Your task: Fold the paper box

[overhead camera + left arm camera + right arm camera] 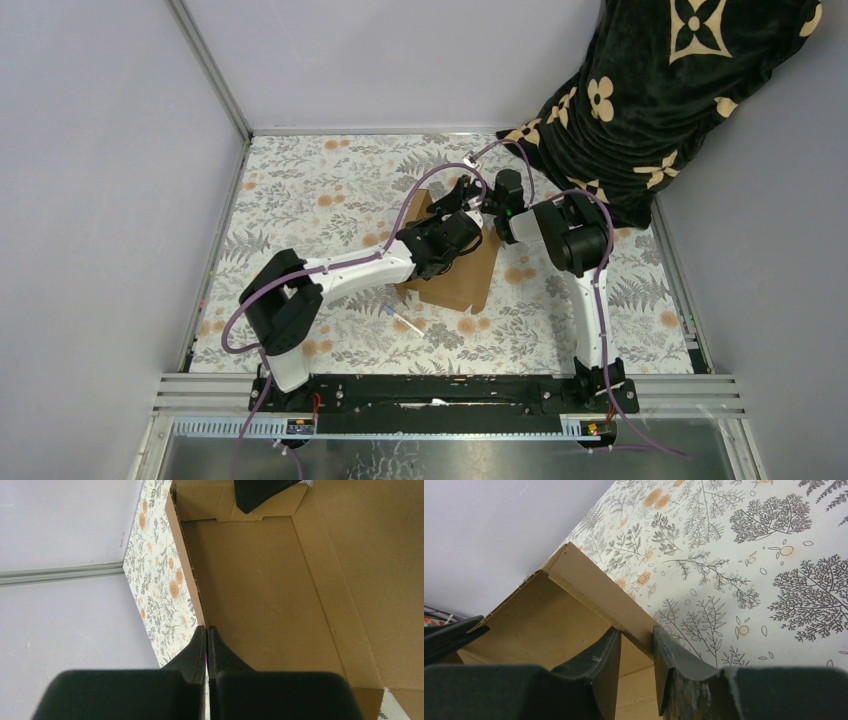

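The paper box point(462, 278) is brown cardboard, partly raised, lying mid-table. In the left wrist view its inner floor point(260, 580) and a standing side wall fill the right part of the frame. My left gripper point(206, 628) is shut, its tips point(460, 195) at the top edge of that wall, with nothing seen between them. My right gripper point(636, 632) straddles a raised folded wall of the box point(594, 592), one finger inside, one outside, both touching it. From above, the right gripper point(490, 205) meets the box's far end. A dark fingertip point(260, 495) of the right gripper shows at the far flap.
A small white stick point(405, 322) lies on the floral table cover point(330, 190) just in front of the box. A black patterned cloth hangs at the back right. Grey walls close in the table's left, back and right.
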Robot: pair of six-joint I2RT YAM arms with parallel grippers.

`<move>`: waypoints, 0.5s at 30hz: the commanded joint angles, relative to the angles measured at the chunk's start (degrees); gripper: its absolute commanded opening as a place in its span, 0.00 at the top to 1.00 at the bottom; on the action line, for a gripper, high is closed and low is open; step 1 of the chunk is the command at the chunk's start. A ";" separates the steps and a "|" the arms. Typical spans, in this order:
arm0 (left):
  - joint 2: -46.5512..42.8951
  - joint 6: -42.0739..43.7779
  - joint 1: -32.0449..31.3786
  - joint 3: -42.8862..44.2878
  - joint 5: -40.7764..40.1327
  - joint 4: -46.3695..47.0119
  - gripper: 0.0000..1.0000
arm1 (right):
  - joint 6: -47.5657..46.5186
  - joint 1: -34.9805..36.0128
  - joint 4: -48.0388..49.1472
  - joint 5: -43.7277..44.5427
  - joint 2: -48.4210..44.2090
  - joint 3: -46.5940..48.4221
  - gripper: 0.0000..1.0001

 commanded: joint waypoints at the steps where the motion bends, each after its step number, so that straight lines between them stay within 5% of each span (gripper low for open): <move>1: 0.30 -0.63 -0.96 -1.14 10.14 2.88 1.00 | -4.96 4.43 -4.77 4.12 -5.40 -1.77 0.89; 15: -1.87 -1.78 -0.76 -1.84 11.21 3.73 1.00 | -13.29 5.51 -20.11 11.02 -15.31 -8.52 1.00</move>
